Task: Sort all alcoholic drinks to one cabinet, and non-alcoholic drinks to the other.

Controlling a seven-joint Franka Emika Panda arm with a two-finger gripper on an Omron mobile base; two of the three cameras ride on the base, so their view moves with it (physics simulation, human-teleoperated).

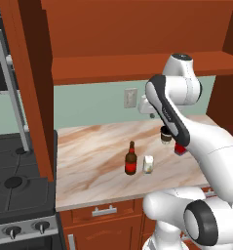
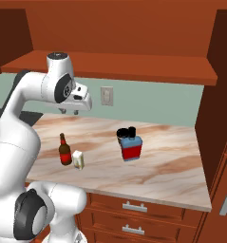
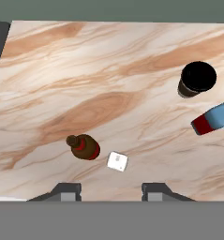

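Hand [image 3: 111, 188] partly open, empty, above the marbled desk [image 3: 132, 108]; risk: descending on the slim brown bottle [image 3: 84, 146] could topple the cream-white carton [image 3: 117, 161] close by at its 4 o'clock.

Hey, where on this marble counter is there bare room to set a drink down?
Free: the wide stretch left of the brown bottle toward the stove, and the counter right of the red bottle. Crowded: brown bottle beside the carton; the cup sits just behind the red bottle.
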